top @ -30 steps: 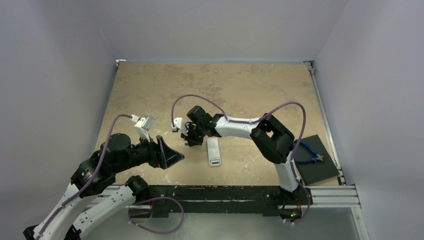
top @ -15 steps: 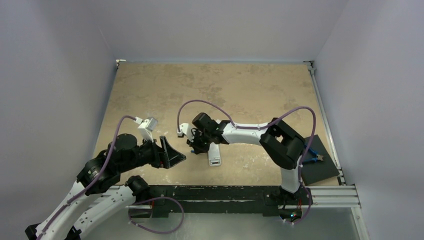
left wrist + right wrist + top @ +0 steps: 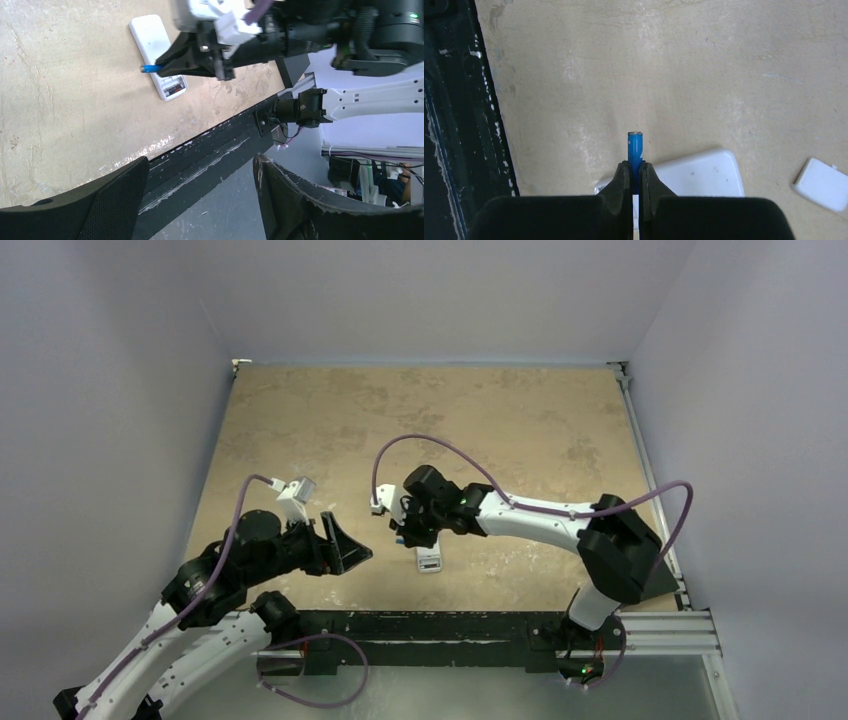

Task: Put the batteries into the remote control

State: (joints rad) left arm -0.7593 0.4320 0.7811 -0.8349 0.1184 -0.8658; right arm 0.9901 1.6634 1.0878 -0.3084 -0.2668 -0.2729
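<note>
Since a second ago the right arm's elbow has swung out to the right, and the right gripper has come nearer, from beside the far end of the remote control to over its body. The left arm has barely shifted.

Top view: the remote lies on the table with its long axis near to far. Only its near end shows past the gripper. The left gripper waits to the left of it.

Left wrist view: its own fingers are spread wide and grasp nothing. The remote lies back up with the bay at its near end uncovered, and the dark battery sits in it. The blue battery juts from the right gripper's tips at the remote's left edge. Contact cannot be told.

Right wrist view: the fingers are clenched on one end of the blue battery. Its long axis runs in line with them, the free end pointing left in the scene, across the remote's length. The cover piece lies apart, on the far side.

Assessment: the second cell is being loaded. The next move calls for carrying it nearward to the bay, lining it up with the vacant slot and seating it before release.
</note>
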